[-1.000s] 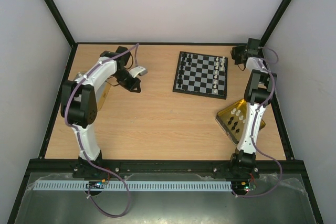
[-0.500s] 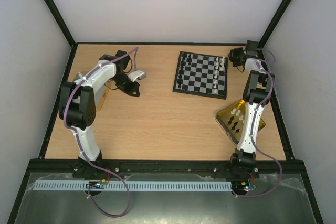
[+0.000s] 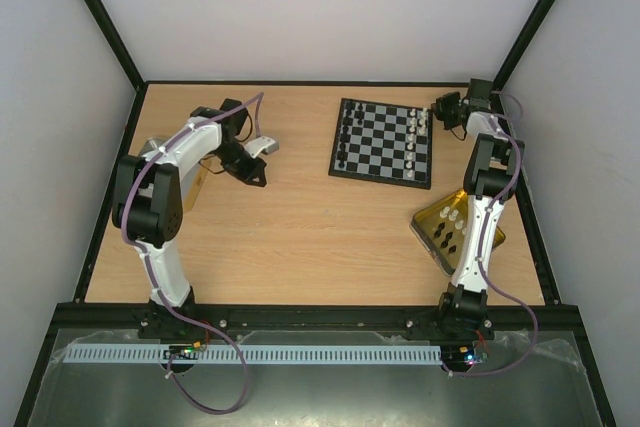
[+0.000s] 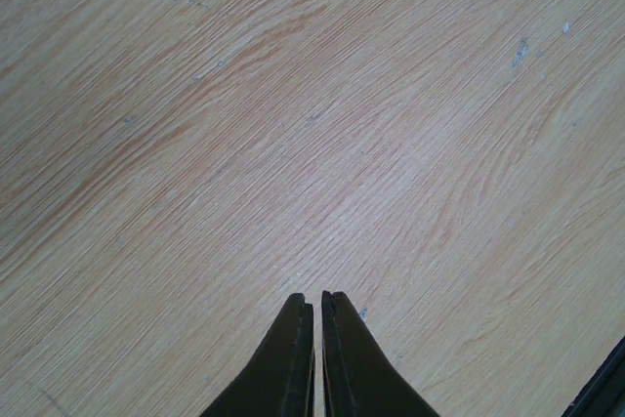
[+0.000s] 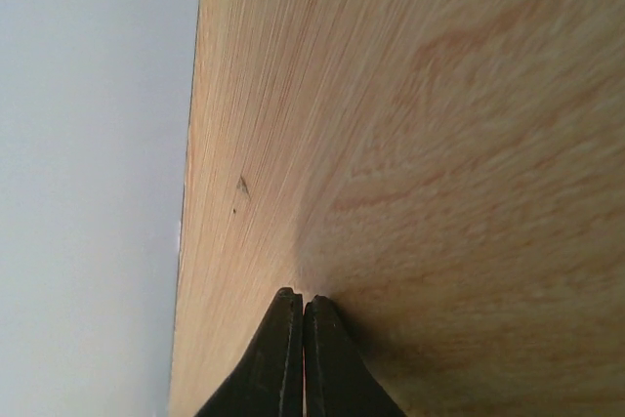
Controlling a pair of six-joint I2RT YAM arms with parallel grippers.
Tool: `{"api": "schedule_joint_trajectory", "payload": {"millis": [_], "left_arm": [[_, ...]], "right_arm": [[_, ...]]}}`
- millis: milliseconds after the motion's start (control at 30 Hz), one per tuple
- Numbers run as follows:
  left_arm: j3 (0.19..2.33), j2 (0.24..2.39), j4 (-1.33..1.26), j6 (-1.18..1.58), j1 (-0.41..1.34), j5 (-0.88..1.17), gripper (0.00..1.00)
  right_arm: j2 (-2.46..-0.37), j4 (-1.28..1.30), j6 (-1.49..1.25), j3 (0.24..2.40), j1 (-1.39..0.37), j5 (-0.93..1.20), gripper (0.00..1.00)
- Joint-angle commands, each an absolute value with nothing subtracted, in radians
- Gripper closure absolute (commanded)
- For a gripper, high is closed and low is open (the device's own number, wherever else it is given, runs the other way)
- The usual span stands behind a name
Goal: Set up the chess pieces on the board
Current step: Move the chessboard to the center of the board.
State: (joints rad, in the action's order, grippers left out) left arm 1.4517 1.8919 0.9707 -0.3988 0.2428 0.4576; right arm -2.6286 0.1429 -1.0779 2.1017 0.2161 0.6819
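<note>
From above, the board (image 3: 383, 143) lies flat on the far half of the table (image 3: 300, 217), right of centre and turned a little askew. Some chess pieces (image 3: 345, 139) already stand on it: dark ones down its left edge, pale ones down its right edge. More of them lie in a gold tin (image 3: 428, 217) nearer my bases (my right forearm hides part of it), a few pale and a few dark – too small for me to name kinds.

My left gripper (image 3: 250, 169) hangs over bare wood on the left side, well apart from the board. My right gripper (image 3: 445, 107) is at the far right corner of the table, just beside the board's far right corner; whether it touches the board I cannot tell from here.

Through my left wrist camera I see only wood grain, with a few small flecks on the table (image 4: 293, 144). My left gripper (image 4: 314, 298) has its two dark fingers drawn together, only a hairline slit between the tips, and nothing sits in it.

Through my right wrist camera the table (image 5: 439, 144) runs on edge beside the grey wall (image 5: 88, 144). My right gripper (image 5: 301, 295) is pressed fully closed – fingertip against fingertip, no piece between them, low over the wood.
</note>
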Motion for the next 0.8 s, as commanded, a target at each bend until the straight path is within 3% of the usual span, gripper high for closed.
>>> {"api": "schedule_joint_trajectory", "payload": {"millis": [0, 533, 767], "left_arm": [[1.441, 1.859, 0.969, -0.397, 0.239, 0.477, 0.94], [1.402, 1.858, 0.908, -0.378, 0.190, 0.423, 0.98], [1.362, 1.871, 0.868, -0.365, 0.153, 0.388, 0.98]], "right_arm": [[-2.627, 0.269, -1.013, 2.032, 0.169, 0.700, 0.98], [-2.535, 0.287, -0.886, 1.816, 0.020, 0.724, 0.98], [-2.433, 0.264, -0.817, 1.612, -0.070, 0.728, 0.98]]}}
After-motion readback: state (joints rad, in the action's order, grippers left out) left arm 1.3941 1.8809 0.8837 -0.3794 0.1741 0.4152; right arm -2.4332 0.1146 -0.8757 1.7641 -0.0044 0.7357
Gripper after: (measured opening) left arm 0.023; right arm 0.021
